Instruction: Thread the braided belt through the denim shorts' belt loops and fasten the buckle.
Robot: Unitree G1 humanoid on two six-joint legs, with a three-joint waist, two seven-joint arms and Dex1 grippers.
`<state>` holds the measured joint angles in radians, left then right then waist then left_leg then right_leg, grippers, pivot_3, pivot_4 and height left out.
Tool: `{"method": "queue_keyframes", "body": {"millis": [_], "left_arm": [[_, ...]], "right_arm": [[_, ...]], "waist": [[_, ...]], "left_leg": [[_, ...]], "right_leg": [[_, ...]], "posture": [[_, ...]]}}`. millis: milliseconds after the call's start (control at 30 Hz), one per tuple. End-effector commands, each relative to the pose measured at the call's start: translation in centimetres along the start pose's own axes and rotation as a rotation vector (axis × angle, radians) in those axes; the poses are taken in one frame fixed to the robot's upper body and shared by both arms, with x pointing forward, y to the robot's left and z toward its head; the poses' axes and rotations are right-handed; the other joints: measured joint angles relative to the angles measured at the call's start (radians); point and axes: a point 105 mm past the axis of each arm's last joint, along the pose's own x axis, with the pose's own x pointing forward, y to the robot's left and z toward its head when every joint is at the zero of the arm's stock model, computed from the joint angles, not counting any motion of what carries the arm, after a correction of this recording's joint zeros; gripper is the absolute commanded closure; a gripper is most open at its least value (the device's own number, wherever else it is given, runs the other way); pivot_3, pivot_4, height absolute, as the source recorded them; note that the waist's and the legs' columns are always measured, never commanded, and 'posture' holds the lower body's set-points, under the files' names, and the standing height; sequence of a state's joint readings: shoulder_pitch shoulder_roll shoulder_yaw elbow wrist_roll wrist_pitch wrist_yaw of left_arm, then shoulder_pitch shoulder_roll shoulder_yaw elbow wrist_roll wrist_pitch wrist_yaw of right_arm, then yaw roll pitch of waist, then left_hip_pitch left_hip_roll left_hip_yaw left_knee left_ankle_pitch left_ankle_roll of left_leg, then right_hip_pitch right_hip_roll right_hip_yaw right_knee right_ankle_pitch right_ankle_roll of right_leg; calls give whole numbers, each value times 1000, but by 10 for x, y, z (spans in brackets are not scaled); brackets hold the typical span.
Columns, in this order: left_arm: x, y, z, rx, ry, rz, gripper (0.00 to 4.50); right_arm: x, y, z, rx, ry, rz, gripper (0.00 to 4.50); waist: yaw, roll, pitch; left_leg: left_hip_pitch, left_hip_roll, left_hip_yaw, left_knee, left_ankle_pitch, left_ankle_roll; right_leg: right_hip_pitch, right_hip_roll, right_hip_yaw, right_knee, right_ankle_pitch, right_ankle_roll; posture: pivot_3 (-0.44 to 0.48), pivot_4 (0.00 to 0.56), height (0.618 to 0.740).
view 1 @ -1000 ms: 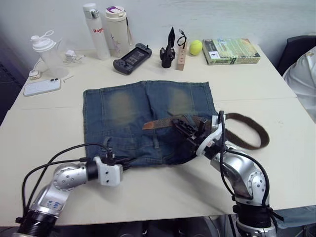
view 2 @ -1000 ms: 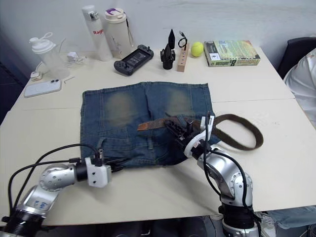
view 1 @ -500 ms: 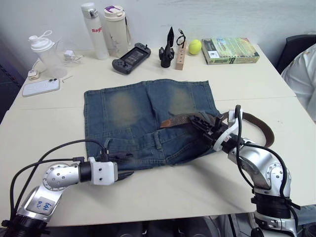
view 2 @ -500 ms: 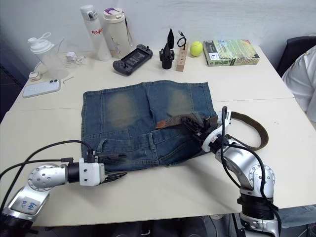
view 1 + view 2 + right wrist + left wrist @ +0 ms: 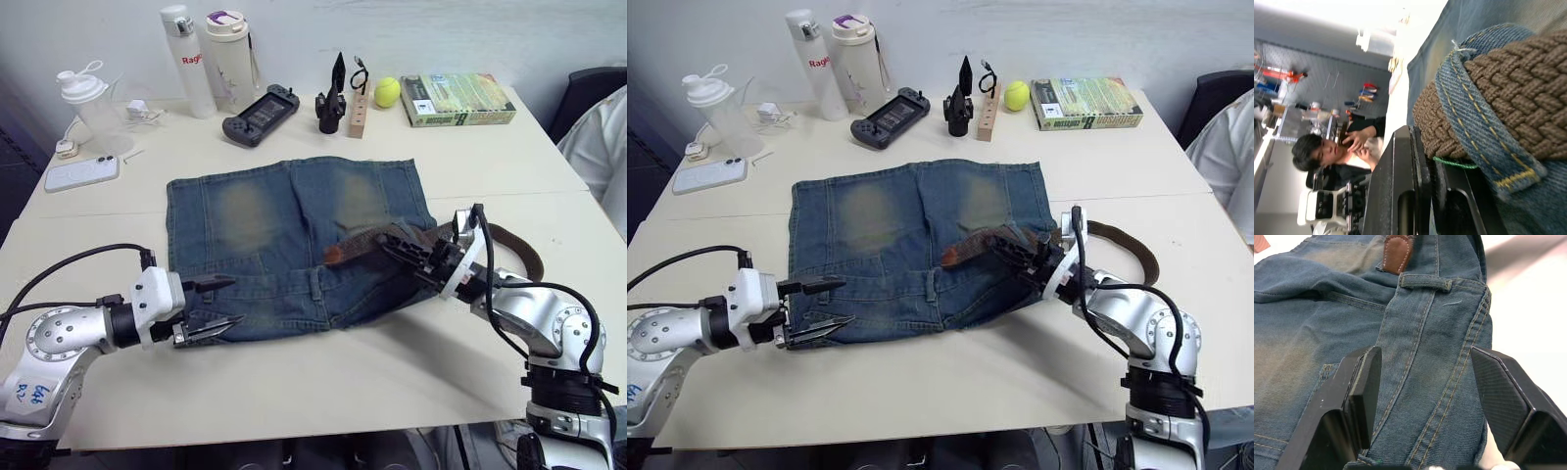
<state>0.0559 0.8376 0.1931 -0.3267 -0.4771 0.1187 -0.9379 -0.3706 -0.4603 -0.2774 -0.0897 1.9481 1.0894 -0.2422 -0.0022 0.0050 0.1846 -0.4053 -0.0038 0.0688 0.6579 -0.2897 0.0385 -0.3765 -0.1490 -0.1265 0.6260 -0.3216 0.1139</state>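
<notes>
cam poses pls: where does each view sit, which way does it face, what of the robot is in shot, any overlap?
Eye views: head, looking forward and down at the table; both arms, left gripper, right gripper.
Left wrist view: along its open fingers at the denim shorts, a belt loop.
Right wrist view: close on the braided belt under a loop; a person behind.
Shared: shorts, belt.

Bottles [image 5: 209, 61], game controller [image 5: 262, 115], tennis ball [image 5: 388, 93], book [image 5: 457, 100], phone [image 5: 82, 172].
</notes>
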Motion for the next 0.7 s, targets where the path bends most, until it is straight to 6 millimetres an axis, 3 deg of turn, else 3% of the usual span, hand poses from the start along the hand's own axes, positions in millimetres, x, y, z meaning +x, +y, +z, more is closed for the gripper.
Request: {"method": "queue_keyframes", "body": {"millis": [33, 100, 233, 300, 567, 700], "left_arm": [[-2, 4, 0, 10, -2, 28, 1307], [-1, 6, 1, 1, -11, 42, 1307], [1, 10, 0, -7, -15, 56, 1307], [2, 10, -1, -14, -17, 61, 1307], [4, 10, -5, -21, -3, 58, 1307], [5, 9, -6, -18, -3, 52, 1307]], "right_arm": [[0, 12, -4, -45, 56, 44, 4500], [1, 11, -2, -30, 42, 49, 4500], [10, 6, 32, 128, -184, 53, 4500], [13, 7, 31, 162, -206, 76, 4500], [23, 15, -24, 255, -128, 203, 4500], [25, 4, -38, 322, -131, 134, 4500]], "waist": [[0, 0, 0], [0, 0, 0], [-1, 0, 0], [-1, 1, 0], [-2, 1, 1], [-5, 1, 1]], "left_leg": [[0, 0, 0, 0, 0, 0], [0, 0, 0, 0, 0, 0], [0, 0, 0, 0, 0, 0], [0, 1, 0, 0, 0, -1], [-1, 0, 0, -1, 0, -1], [0, 0, 0, -3, 0, -1]], "right_leg": [[0, 0, 0, 0, 0, 0], [0, 0, 0, 0, 0, 0], [0, 0, 0, 0, 0, 0], [0, 0, 0, 0, 0, 0], [-1, 1, 0, 0, 0, 0], [-1, 0, 1, 0, 0, 0]], "posture": [[0, 150, 720], [0, 150, 720], [0, 150, 720], [0, 150, 720], [0, 150, 720], [0, 150, 720]]}}
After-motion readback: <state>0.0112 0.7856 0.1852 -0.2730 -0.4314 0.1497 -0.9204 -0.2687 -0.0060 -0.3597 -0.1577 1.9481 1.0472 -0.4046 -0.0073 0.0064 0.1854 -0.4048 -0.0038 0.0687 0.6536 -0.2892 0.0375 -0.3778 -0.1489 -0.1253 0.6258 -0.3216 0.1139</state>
